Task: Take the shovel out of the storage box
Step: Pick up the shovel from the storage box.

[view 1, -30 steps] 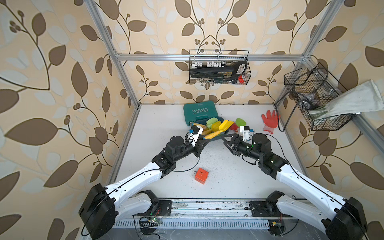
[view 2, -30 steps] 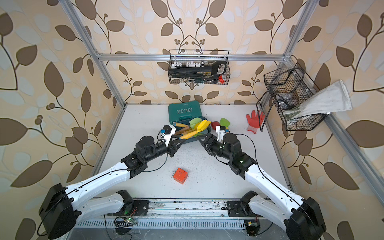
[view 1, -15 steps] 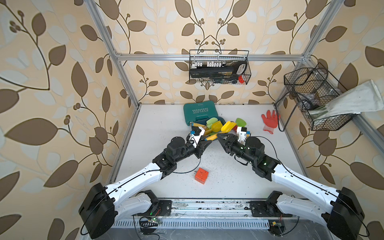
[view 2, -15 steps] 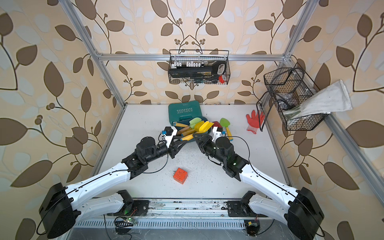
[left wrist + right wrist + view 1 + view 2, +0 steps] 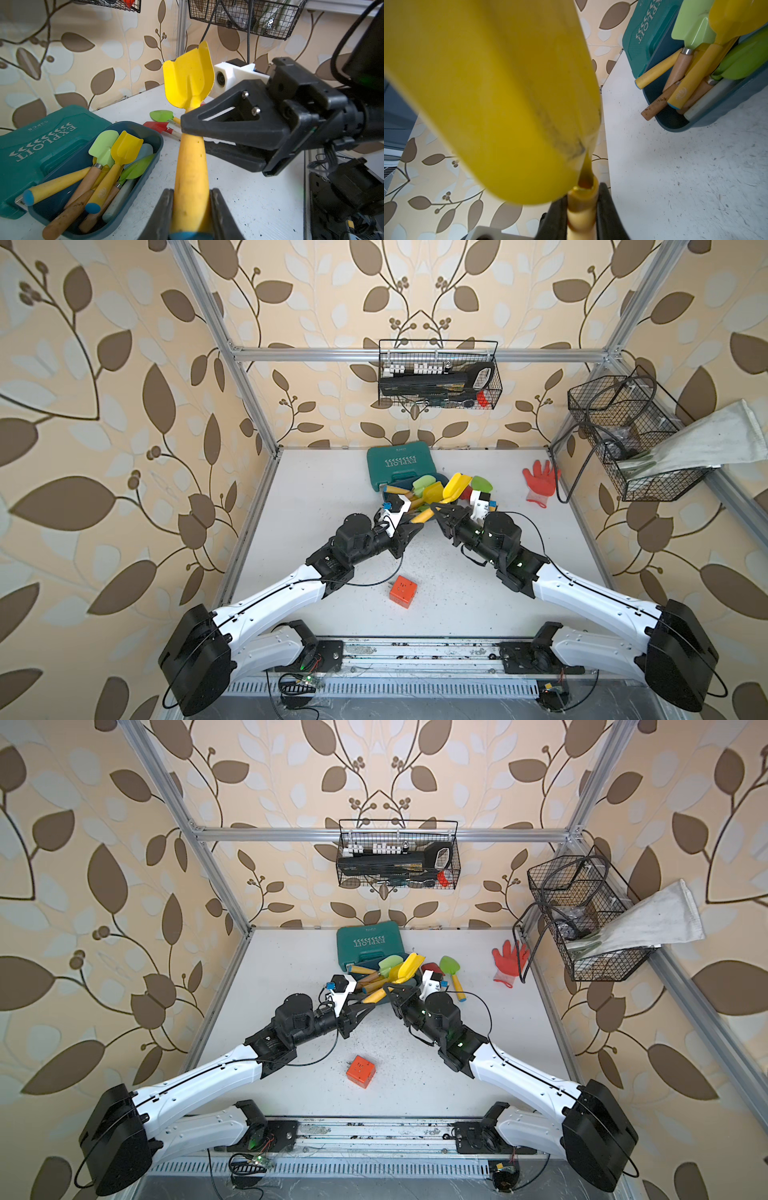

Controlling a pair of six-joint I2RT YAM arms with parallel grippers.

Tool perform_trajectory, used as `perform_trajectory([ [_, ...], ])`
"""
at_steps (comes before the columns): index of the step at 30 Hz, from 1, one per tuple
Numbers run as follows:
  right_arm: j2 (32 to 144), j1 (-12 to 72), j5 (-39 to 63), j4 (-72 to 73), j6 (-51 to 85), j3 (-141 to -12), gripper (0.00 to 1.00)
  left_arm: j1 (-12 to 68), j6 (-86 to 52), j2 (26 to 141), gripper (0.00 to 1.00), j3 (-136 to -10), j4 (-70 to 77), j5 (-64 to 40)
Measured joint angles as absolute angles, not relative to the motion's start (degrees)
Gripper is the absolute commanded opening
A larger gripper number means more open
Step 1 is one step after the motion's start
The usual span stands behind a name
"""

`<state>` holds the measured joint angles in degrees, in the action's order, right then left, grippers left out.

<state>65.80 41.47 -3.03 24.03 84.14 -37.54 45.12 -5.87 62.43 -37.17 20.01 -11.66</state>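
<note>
A yellow shovel [image 5: 190,83] with a yellow handle is held in the air just in front of the storage box [image 5: 158,143], blade tilted up. My left gripper [image 5: 191,207] is shut on the blue-capped end of its handle. My right gripper [image 5: 582,207] is shut on the same handle at the neck below the blade [image 5: 488,83]. In both top views the two grippers meet at the shovel [image 5: 422,515] [image 5: 374,996]. The dark teal box [image 5: 675,124] still holds several other shovels, green and yellow.
The green EXPLOIT case [image 5: 399,466] lies against the box's far side. A green shovel [image 5: 449,966] and a red shovel [image 5: 158,125] lie on the table right of the box. A red glove [image 5: 540,481], an orange cube [image 5: 403,591], and wall baskets [image 5: 438,379] [image 5: 623,435].
My right arm has moved left to the raised shovel and its jaws have closed on the handle's neck. The left gripper has kept its hold on the handle's end.
</note>
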Motion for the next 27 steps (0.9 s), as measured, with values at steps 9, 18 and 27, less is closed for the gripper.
perform_trajectory([
  [9,62.9,41.4,-4.8,13.9,78.3,-38.8,0.03,45.5,-5.3,62.5,0.87,-37.5,18.7,-11.9],
  [18,62.6,38.8,-7.1,-3.9,61.3,-48.1,0.00,45.5,-4.5,60.6,0.99,-37.5,15.8,-9.1],
  [27,66.7,34.2,-16.6,-19.8,40.6,-55.5,0.00,45.5,-7.0,61.1,0.99,-38.9,10.5,-2.8],
])
